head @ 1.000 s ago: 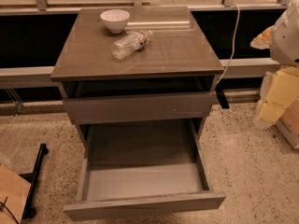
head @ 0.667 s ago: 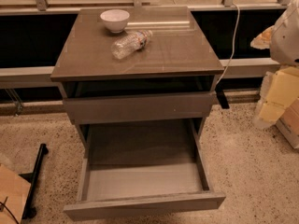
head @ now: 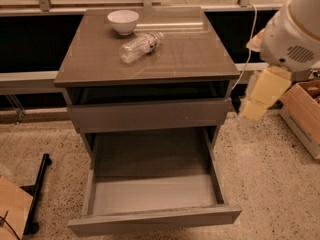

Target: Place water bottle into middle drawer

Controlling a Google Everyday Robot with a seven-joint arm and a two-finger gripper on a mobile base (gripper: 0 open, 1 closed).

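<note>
The water bottle lies on its side on the cabinet top, cap to the right, just in front of a white bowl. The middle drawer is pulled far out at the bottom of the view, and its pale grey floor is bare. My gripper is the cream-coloured part hanging below the white arm joint. It sits in the air off the cabinet's right side. It is well away from the bottle and holds nothing that I can see.
A closed drawer front sits above the open drawer, with a dark gap under the cabinet top. A cardboard box stands on the floor at right. A black stand and more cardboard are at lower left. A railing runs behind.
The arm and gripper have moved left, closer to the cabinet's right side. The bottle, the bowl and the drawers have not moved.
</note>
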